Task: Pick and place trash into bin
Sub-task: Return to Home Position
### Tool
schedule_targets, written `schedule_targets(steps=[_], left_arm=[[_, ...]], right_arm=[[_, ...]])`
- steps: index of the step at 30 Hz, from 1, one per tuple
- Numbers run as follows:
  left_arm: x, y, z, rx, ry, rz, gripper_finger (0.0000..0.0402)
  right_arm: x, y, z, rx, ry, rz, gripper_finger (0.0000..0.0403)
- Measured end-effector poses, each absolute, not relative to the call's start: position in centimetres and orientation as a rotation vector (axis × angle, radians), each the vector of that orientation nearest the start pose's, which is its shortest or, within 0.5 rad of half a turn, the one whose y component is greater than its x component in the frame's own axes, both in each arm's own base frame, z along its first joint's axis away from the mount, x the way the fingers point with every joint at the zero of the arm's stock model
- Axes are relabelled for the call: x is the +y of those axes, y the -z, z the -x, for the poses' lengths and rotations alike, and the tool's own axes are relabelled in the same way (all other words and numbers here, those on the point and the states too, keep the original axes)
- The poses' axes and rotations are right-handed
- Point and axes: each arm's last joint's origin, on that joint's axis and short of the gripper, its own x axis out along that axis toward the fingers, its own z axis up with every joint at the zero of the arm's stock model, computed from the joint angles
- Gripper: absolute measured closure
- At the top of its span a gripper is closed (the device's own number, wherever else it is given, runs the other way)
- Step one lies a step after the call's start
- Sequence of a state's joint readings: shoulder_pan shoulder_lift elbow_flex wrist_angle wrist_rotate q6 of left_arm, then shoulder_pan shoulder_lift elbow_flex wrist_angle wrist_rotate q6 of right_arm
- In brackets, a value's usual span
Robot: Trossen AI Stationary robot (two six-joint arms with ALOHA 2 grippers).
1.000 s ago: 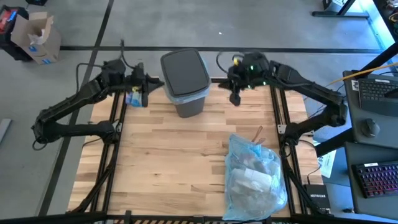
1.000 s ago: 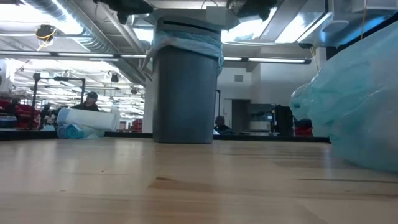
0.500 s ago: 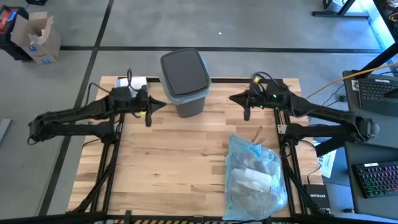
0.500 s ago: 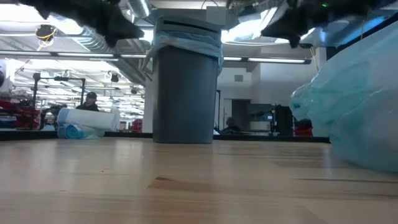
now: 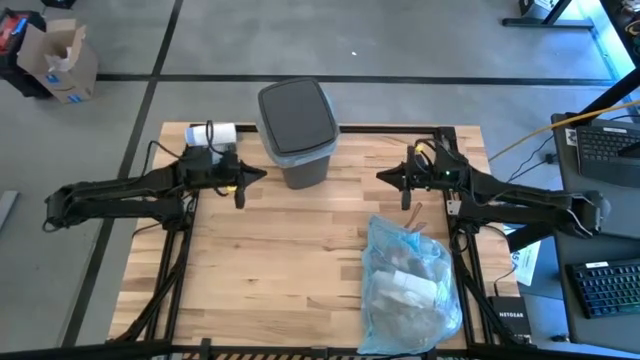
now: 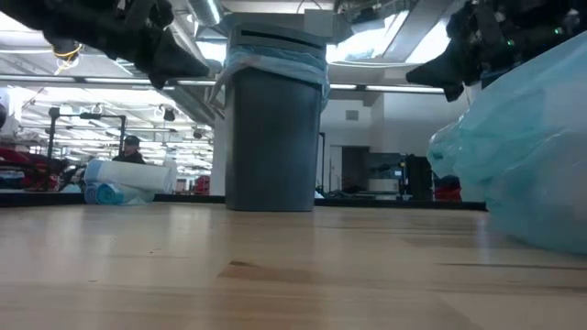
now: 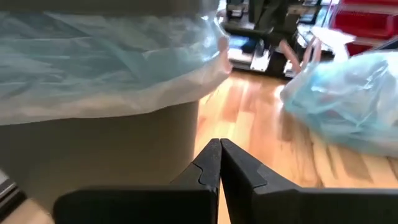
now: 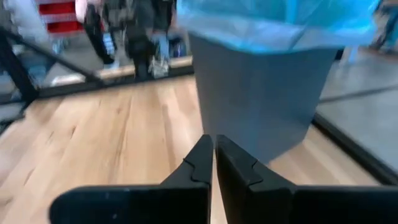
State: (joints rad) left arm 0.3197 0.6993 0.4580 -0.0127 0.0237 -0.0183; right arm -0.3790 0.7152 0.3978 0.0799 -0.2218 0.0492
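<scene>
Seemingly empty, left gripper (image 5: 259, 172) and right gripper (image 5: 384, 176) sit pinched closed beside the bin (image 5: 298, 122); bagged trash (image 5: 406, 282) shows dimly.

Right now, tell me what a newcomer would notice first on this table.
The grey bin stands lidded at the far middle of the table, its blue liner showing under the rim. A full blue bag lies on the near right. The left gripper and the right gripper flank the bin, apart from it, fingers shut and empty.
</scene>
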Motion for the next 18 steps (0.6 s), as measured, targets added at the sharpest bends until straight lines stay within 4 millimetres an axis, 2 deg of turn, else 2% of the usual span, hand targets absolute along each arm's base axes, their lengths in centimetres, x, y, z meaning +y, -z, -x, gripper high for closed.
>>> schedule_targets(steps=[4, 10, 18], left_arm=[[4.4, -23.4, -15.5, 0.193, -0.304, 0.071, 0.04], [3.0, -20.4, -14.6, 0.208, -0.288, 0.08, 0.0399], [2.3, -18.6, -12.7, 0.133, -0.27, 0.073, 0.0398]], right_arm=[[-5.3, -22.2, -15.0, 0.116, 0.163, -0.122, 0.0389], [-4.7, -20.3, -13.8, 0.032, 0.136, -0.159, 0.0388], [-4.1, -18.8, -12.1, -0.027, 0.124, -0.147, 0.0388]])
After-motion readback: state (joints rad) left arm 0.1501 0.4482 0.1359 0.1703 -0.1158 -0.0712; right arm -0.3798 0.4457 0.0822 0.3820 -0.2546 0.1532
